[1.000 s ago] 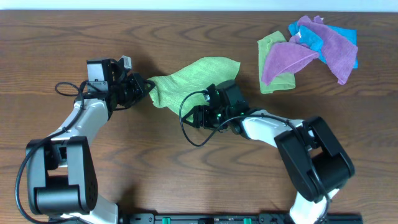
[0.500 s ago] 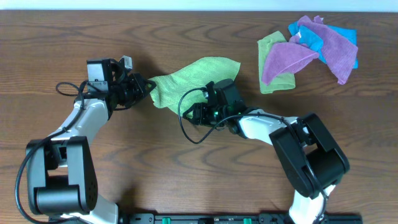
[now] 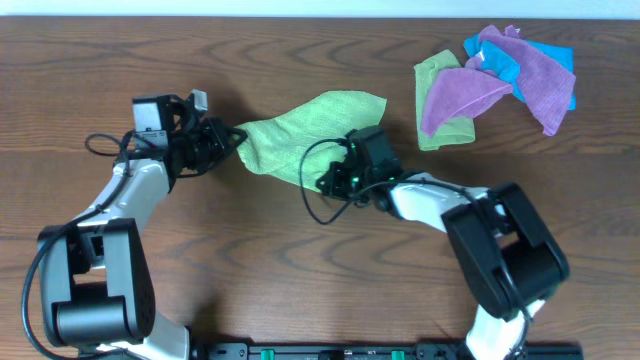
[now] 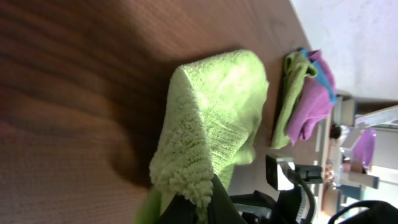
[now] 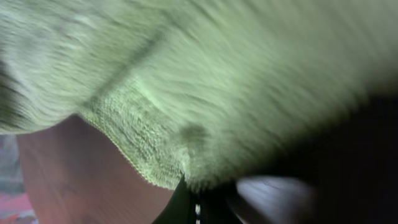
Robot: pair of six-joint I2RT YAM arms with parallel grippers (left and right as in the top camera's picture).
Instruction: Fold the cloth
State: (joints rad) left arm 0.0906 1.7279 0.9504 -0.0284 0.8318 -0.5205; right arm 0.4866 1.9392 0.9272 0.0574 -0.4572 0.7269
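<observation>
had the left gripper (image 3: pixel 233 140) clamped on the left corner of the lime-green cloth (image 3: pixel 315 120), bunched up on the wooden table (image 3: pixel 250 260). right gripper (image 3: pixel 333 180) pressed into its near edge, too blurry to tell if closed. looked like the grabbing stage; probably needed lifting next, then pulling it flat.

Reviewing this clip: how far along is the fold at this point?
Done: no fold yet; the lime-green cloth lies bunched. In hand: the left gripper pinches its left end, and the right gripper seems to pinch its near edge, though that wrist view is blurred. Left: spread it flat, then fold.
</observation>
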